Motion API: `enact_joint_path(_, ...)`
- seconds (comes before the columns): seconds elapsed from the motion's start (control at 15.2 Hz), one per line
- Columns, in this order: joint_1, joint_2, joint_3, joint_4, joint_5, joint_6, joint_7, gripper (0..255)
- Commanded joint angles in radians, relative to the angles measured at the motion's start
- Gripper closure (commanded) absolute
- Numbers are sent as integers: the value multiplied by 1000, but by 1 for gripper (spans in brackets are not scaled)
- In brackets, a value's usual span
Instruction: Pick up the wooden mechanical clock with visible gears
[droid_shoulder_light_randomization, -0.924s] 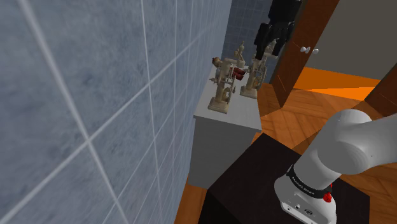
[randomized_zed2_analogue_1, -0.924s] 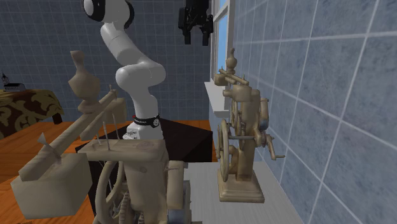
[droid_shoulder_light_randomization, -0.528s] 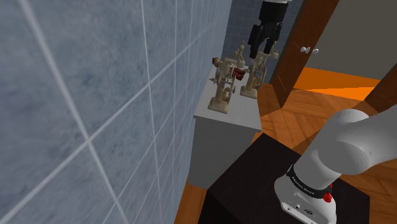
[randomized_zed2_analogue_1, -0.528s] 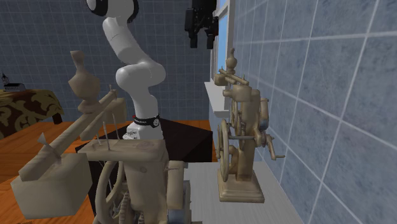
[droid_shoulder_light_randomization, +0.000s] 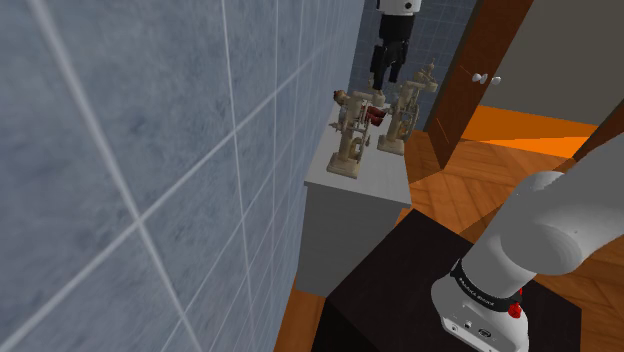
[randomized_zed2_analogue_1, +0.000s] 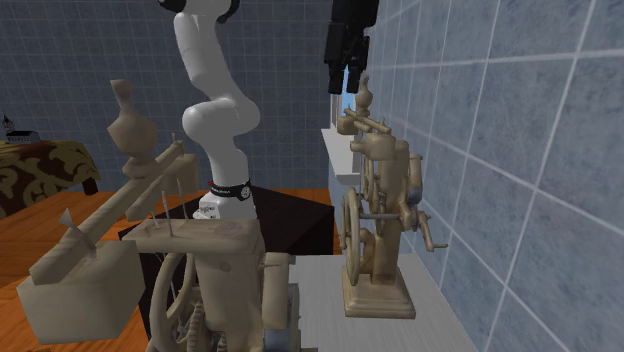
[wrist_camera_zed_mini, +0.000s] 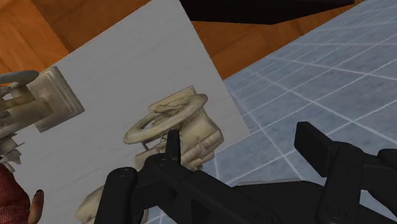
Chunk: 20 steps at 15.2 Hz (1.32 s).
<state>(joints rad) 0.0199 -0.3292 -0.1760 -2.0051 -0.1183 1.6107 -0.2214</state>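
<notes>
The pale wooden clock with a big toothed wheel and a crank stands upright on a white table, close to the tiled wall. It also shows in the second exterior view as the clock at that view's right. My gripper hangs above it, open and holding nothing. From that side, the gripper is just above the clock's top finial. Looking down the hand, the clock lies just beyond the left finger, with the gripper partly over the table's wall-side edge.
A second wooden gear mechanism stands farther along the table, large in the second exterior view's foreground. A small red object sits between the two. The blue tiled wall runs close along the table. A brown door stands beyond.
The gripper has swung toward the tiled wall, from above the second mechanism to above the clock by the wall. Its fingers stayed open.
</notes>
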Motion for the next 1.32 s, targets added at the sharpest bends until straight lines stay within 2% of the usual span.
enact_joint_path(0.0,3,93,-24,71,2,9,-71,0)
enact_joint_path(0.59,-17,497,-65,438,47,-15,-341,0)
enact_joint_path(1.06,-18,496,-62,343,46,79,-333,0)
enact_joint_path(1.25,-19,497,-61,336,46,87,-332,0)
